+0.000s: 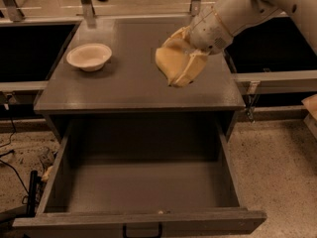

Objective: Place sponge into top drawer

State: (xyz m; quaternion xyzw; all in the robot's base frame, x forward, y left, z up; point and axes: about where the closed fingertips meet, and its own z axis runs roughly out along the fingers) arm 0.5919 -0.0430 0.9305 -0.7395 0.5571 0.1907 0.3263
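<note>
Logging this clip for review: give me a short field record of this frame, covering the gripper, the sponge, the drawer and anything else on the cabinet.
gripper: above the right part of the cabinet top, shut on the sponge
sponge: held in the gripper, over the cabinet top
top drawer: pulled open below the cabinet top, sponge not in it
bowl: on the cabinet top, left side, apart from the gripper
task state: sponge not yet placed

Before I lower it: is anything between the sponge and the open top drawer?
Yes, the tabletop is between them. The gripper holds the sponge above the tabletop's right side. The top drawer stands open in front, lower down. The bowl sits far left, off the path.
</note>
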